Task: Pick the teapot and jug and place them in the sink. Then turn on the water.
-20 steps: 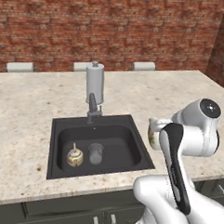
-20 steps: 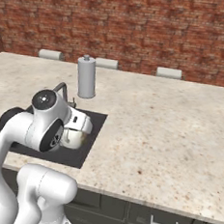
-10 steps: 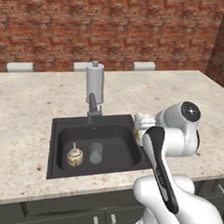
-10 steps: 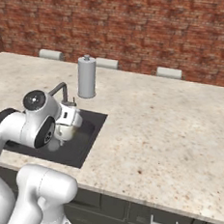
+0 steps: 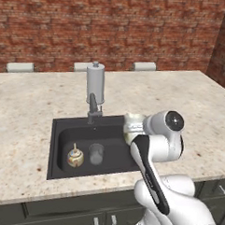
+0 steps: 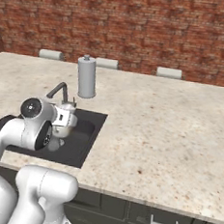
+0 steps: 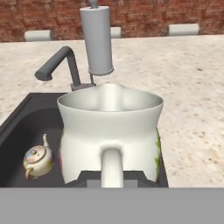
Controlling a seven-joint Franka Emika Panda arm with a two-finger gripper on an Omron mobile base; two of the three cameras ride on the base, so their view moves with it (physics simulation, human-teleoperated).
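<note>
- Landmark: sink [image 5: 57, 130], dark basin set in the stone counter [image 5: 25, 110], w/ grey tap [image 5: 92, 108] at its back edge.
- Teapot [image 5: 75, 156] already down in the sink, left half of the floor, upright, knob up. Also seen in hand view [image 7: 38, 161], low left, well apart from the jug.
- Clear glass [image 5: 96, 153] stands just beside the teapot inside the sink; not part of the job.
- Jug [image 7: 110, 131] held up at the sink's right rim, upright, mouth open to the top, handle facing the hand cam. In left base view [image 5: 133, 127] it sits over the right edge, above the basin, not on the floor yet.
- Pincer [image 7: 112, 178] clamped on the jug by its handle, tips close together round it. Handle grip prob. chosen bc the belly is too wide; keeps the jug level for lowering.
- Grey cylinder [image 5: 95, 83] stands on the counter behind the tap, clear of the jug's path.
- Vs earlier frames: arm + jug were over the counter to the right of the sink; now swung across to the sink's right rim. Teapot, glass, tap unmoved. Grip unchanged, same tight hold.
- Step, my read: carry of jug nearly done; lower + release next, then tap. Risk: setting it down onto the rim or knocking the glass.
</note>
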